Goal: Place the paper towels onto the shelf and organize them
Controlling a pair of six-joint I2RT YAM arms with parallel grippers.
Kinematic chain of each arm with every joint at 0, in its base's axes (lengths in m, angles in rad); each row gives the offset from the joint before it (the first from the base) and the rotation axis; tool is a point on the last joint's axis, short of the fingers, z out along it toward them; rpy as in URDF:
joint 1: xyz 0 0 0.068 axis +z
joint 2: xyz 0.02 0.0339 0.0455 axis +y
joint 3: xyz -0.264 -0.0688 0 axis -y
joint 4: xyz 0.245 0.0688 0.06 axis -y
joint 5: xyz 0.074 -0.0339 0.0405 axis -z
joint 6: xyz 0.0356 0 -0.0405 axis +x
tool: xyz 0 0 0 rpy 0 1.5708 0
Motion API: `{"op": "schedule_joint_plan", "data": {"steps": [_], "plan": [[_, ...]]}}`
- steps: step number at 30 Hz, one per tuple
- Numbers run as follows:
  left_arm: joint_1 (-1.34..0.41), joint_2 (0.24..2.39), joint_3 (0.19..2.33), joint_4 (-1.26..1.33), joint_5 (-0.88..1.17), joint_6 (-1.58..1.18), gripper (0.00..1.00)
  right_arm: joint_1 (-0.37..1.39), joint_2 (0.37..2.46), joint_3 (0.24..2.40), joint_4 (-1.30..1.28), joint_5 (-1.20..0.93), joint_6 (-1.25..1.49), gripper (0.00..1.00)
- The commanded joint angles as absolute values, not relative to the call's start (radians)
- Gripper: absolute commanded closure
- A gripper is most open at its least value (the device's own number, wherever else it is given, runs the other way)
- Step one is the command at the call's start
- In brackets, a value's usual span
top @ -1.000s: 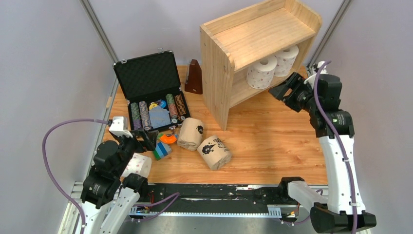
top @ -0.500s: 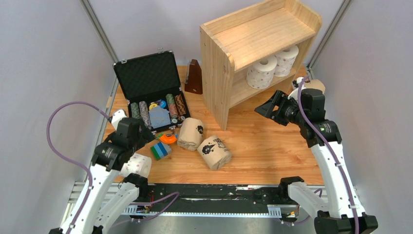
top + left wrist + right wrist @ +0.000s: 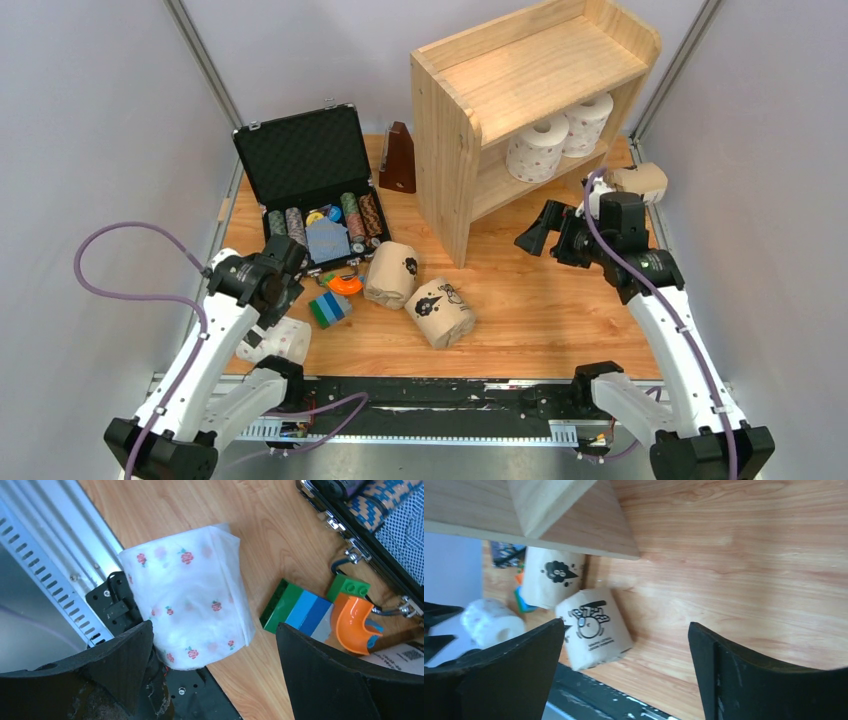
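White rose-dotted roll (image 3: 190, 605) sits at the near-left table edge (image 3: 560, 300) by the left gripper (image 3: 212, 635), fingers spread, toy blocks (image 3: 300, 612) just right; right gripper (image 3: 540, 228) spread, empty, before the shelf (image 3: 520, 80); kraft rolls (image 3: 440, 312) between.

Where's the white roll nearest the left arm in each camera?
Top external: white roll, lower left.
Left wrist: white roll, centre-left.
Right wrist: white roll, left edge, low.
Shared landmark: green-blue blocks close beside it.
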State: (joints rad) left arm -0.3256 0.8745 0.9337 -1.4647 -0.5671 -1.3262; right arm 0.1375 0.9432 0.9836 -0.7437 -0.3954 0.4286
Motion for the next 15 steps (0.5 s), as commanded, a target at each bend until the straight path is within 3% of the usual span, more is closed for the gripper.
{"op": "schedule_joint_plan", "data": {"steps": [1, 6, 15], "plan": [[-0.321, 0.906, 0.968, -1.605, -0.633, -1.540, 0.00, 0.260, 0.890, 0.983, -0.729, -0.166, 0.361, 0.00], [-0.234, 0.946, 0.929, -1.547, -0.603, -1.503, 0.00, 0.378, 0.861, 0.994, -0.756, -0.037, 0.348, 0.00], [0.060, 0.940, 0.795, -1.314, -0.483, -1.314, 0.00, 0.430, 0.805, 0.974, -0.767, -0.029, 0.333, 0.00]]}}
